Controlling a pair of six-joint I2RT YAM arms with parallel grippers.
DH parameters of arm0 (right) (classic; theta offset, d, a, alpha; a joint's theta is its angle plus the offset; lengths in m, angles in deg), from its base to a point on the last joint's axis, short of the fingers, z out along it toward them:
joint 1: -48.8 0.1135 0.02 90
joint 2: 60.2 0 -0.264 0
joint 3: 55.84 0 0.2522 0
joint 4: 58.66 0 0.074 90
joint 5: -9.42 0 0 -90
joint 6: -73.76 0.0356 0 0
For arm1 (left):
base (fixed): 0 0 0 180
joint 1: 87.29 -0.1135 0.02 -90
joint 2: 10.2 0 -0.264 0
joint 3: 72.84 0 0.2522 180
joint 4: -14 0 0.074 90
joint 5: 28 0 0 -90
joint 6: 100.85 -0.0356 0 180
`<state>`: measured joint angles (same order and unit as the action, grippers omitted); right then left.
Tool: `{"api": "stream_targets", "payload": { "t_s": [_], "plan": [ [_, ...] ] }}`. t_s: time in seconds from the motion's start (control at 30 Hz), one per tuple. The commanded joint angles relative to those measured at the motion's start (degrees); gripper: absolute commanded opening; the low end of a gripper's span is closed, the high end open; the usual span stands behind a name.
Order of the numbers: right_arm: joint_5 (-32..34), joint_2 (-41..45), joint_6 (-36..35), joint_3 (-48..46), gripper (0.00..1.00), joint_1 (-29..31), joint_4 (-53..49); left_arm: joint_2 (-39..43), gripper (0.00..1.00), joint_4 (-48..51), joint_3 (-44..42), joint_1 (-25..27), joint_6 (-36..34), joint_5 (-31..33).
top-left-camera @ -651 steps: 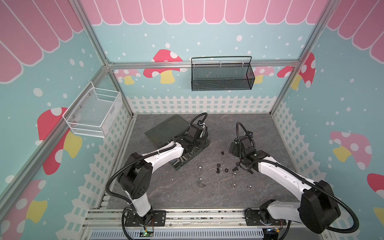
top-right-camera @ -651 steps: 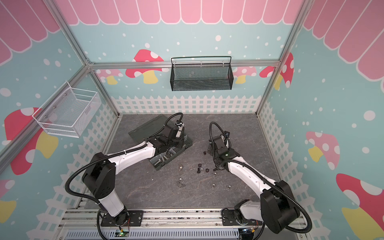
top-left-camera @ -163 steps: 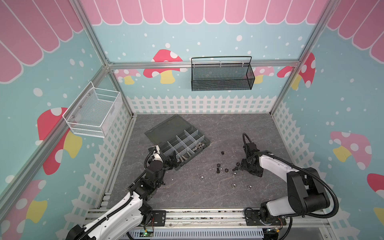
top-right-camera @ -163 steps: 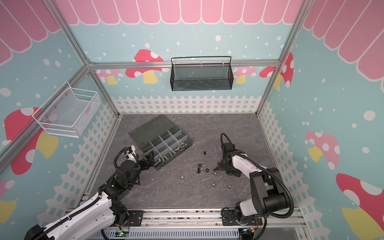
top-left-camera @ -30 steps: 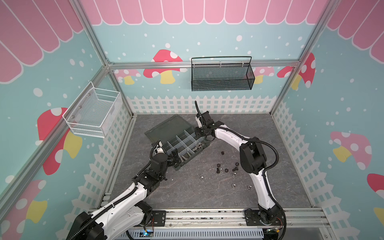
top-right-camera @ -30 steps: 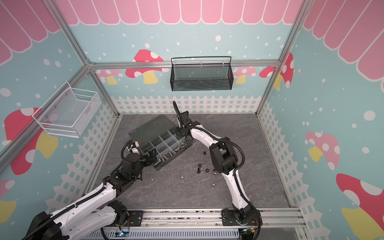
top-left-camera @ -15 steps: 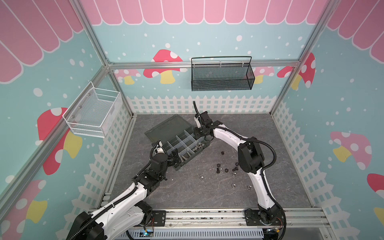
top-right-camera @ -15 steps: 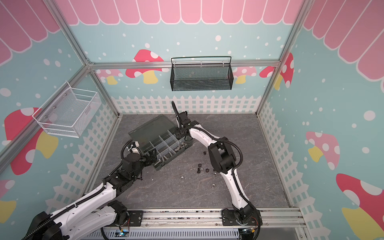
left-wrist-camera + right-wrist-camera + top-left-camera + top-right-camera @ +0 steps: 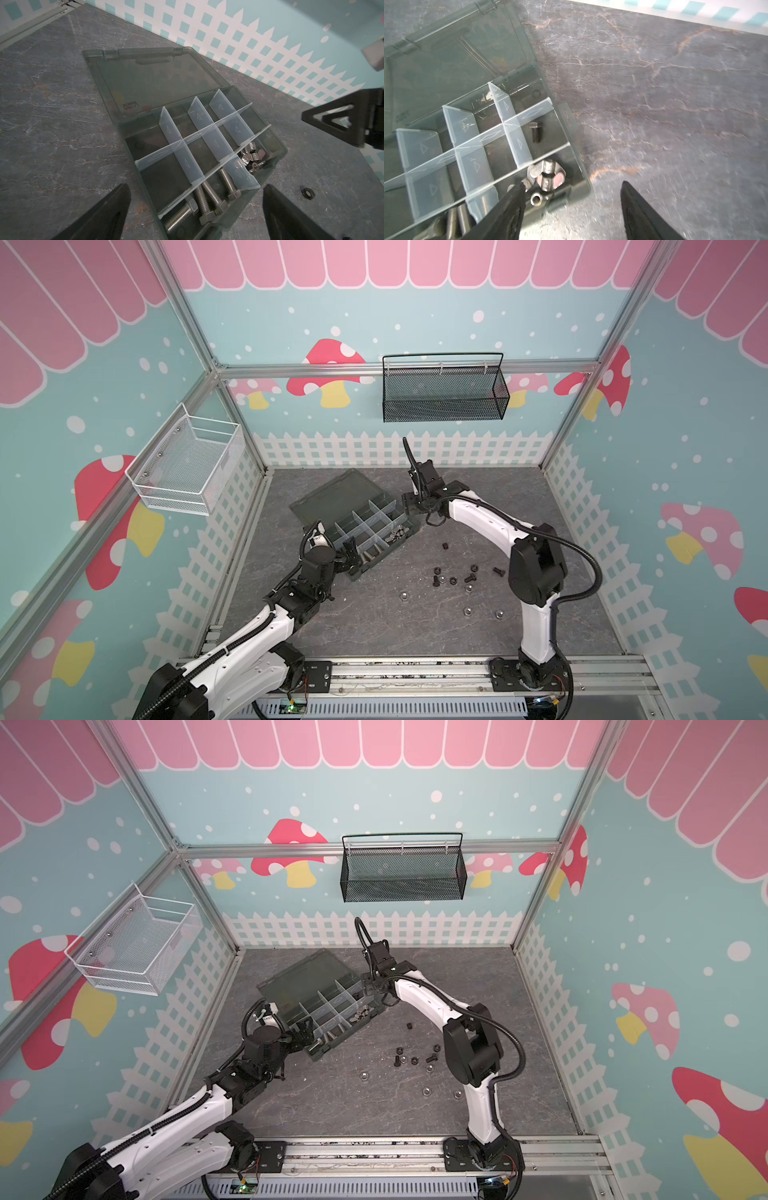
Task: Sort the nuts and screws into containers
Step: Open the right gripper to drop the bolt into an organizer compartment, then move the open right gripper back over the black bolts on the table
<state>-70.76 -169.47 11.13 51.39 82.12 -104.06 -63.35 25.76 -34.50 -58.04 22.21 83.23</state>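
The dark translucent organiser box (image 9: 386, 553) lay open on the grey marbled table (image 9: 374, 626), its lid flat behind it. Several silver hex bolts (image 9: 207, 197) lay side by side in the long front compartment. The silver wing nuts (image 9: 548, 174) were heaped in the end compartment beside them, and one black screw (image 9: 536, 132) lay alone in the next compartment, in the middle row. Loose screws and nuts (image 9: 453, 580), black and silver, were scattered on the table well to the right of the box.

A white wire basket (image 9: 189, 466) hung on the left wall and a black mesh basket (image 9: 442, 406) on the back wall, both well clear.

Only the right wrist view showed the black screw; in the left wrist view the pale dividers (image 9: 216, 141) hid it. The bolts were clear there, while the right wrist view caught only their ends behind a finger.

The right gripper (image 9: 573, 184) hung over the box's far right end with its jaws apart, one finger above the wing nuts and the other over bare table. Its arm rose from the near right, bent at the elbow and stretched back over the loose parts. The left gripper (image 9: 196, 185) stood spread wide, straddling the box's near corner, on an arm lying low from the near left.
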Motion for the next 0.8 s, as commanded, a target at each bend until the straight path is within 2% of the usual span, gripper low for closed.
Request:
{"api": "stream_targets", "payload": {
  "t_s": [0.0,0.2,0.37,0.53,0.77],
  "plan": [
    [2.9,6.5,4.6,-8.8,0.74,-3.2,-1.8,-0.5,1.0,-0.8,1.7,-0.3,1.4,-0.6],
    [2.3,19.5,8.9,-26.5,0.75,-10.7,-1.7,-1.1,1.0,-0.9,1.8,-0.4,1.6,-1.3],
    [1.5,26.1,9.7,-37.0,0.74,-17.0,-1.6,-1.9,1.0,-1.2,1.7,-0.4,1.7,-1.5],
    [0.6,27.5,9.2,-42.6,0.74,-21.9,-0.9,-2.3,1.0,-1.2,1.8,-0.4,1.8,-1.8],
    [-8.6,25.8,6.2,-46.5,0.71,-27.1,5.6,-1.2,1.0,0.2,1.6,-0.4,1.8,-1.5]
  ]
}}
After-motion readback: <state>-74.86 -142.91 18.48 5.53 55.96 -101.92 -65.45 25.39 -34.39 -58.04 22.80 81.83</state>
